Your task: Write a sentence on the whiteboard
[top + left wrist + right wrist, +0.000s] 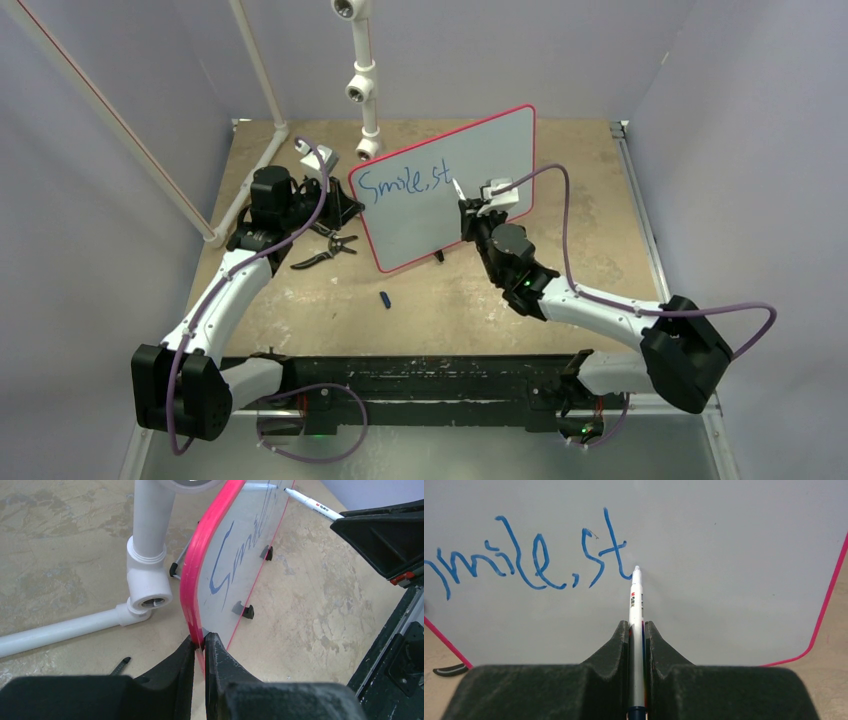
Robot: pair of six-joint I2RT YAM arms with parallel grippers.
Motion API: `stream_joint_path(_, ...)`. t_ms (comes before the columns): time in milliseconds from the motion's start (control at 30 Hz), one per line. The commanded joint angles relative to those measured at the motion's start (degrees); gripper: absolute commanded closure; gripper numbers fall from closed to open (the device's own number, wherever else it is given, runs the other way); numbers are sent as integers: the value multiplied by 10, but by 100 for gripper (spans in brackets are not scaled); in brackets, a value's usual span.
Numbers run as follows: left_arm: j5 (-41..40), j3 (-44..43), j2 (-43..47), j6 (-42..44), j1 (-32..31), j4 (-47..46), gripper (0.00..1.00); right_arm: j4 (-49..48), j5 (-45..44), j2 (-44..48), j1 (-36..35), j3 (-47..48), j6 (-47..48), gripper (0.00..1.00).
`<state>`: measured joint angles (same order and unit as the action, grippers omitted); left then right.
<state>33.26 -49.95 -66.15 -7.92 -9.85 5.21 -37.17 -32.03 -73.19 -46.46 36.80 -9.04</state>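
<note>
The whiteboard [470,170] stands tilted on the table on small black feet, red-framed. Blue handwriting [405,182] on it reads "Smile, st". My left gripper [200,642] is shut on the board's left red edge [192,580] and holds it. My right gripper [636,627] is shut on a white marker [637,600], whose tip is just off the board, right of the "t" [611,545]. In the top view the right gripper [470,207] is at the board's middle, and the marker [458,190] points up at the writing. The marker also shows in the left wrist view [312,502].
White pipe fittings [362,85] stand behind the board, with another pipe [147,545] close by its left edge. Black pliers [325,252] lie left of the board. A small blue marker cap [385,298] lies in front of it. Walls enclose the table.
</note>
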Motion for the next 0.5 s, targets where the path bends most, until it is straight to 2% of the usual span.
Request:
stream_joint_path(0,1,4,5,1,-9,-12,100,-25,-15,23,5,29,22,100)
stream_joint_path(467,2,3,4,2,-9,-12,100,-50,7,-15,29,53,42,100)
